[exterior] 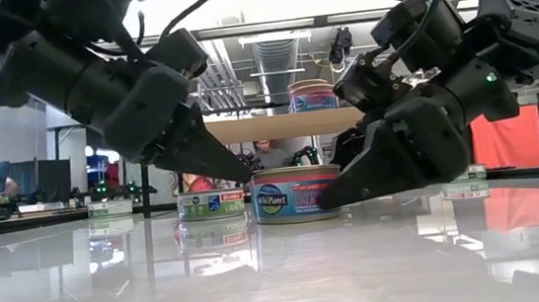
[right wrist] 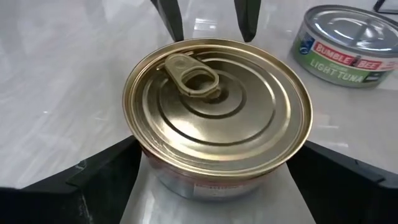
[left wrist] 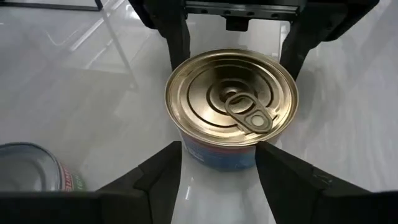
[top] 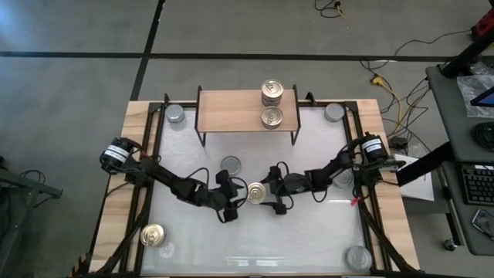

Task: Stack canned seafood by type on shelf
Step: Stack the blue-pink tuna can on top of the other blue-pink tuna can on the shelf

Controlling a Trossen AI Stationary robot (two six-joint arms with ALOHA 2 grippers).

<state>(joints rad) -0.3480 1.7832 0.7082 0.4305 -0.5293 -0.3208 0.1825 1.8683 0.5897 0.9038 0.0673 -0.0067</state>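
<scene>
High view: gold tin (top: 256,191) at frame centre on the table (top: 309,239), between left gripper (top: 234,202) and right gripper (top: 272,191); both jaws apart, the right one around it. Shelf (top: 231,112) above.

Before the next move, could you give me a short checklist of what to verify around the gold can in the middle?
1. Gold can upright on the table: ok.
2. Right gripper straddling the can, jaws open: ok.
3. Left gripper close beside the same can: not ok, both arms crowd it.
4. Gold stack on shelf looks straight: ok.
5. Silver can clear of the grippers: ok.
</scene>
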